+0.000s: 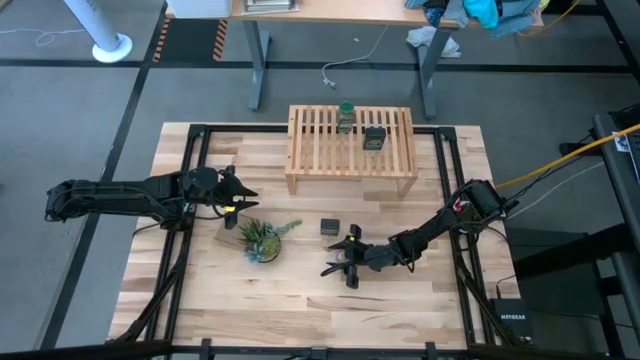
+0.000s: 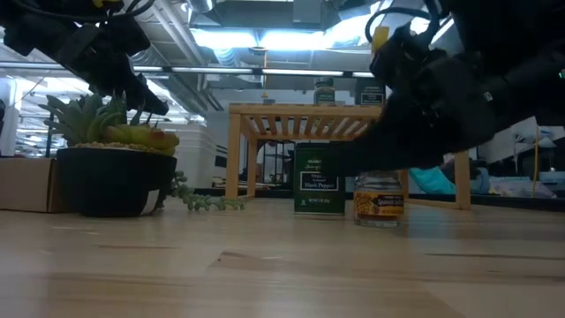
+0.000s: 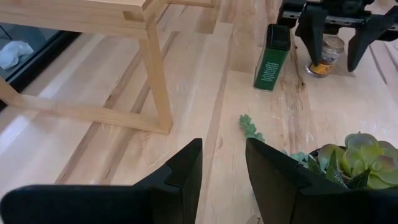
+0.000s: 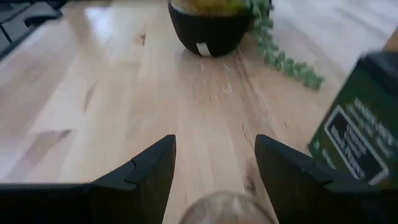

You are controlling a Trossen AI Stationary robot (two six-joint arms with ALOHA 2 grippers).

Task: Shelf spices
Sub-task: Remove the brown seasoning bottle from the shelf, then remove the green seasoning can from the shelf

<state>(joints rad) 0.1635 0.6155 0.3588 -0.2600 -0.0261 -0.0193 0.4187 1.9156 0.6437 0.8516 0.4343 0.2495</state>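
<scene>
1. Shelf point(image 1: 351, 150) stands at far centre of the worktop point(image 1: 300, 300).
2. On the shelf: green-capped jar point(image 1: 346, 117) toward the far edge, dark tin point(image 1: 374, 138) just right of it and nearer.
3. Second tin point(image 1: 330, 226) stands upright on the worktop, near side of the shelf, off it.
4. Small pale jar point(image 3: 325, 55) stands on the worktop just beside that tin, orange contents visible.
5. Right gripper point(image 1: 347, 258) is low over the small jar, fingers point(image 4: 149, 171) apart, one on each side of its lid; contact unclear, jar not lifted.
6. Left gripper point(image 1: 240, 193) hangs at the left of the worktop, above the potted plant point(image 1: 262, 240); fingers point(image 3: 183, 171) slightly apart, holding nothing.
7. Plant sits left of the second tin, well apart from the shelf.
</scene>
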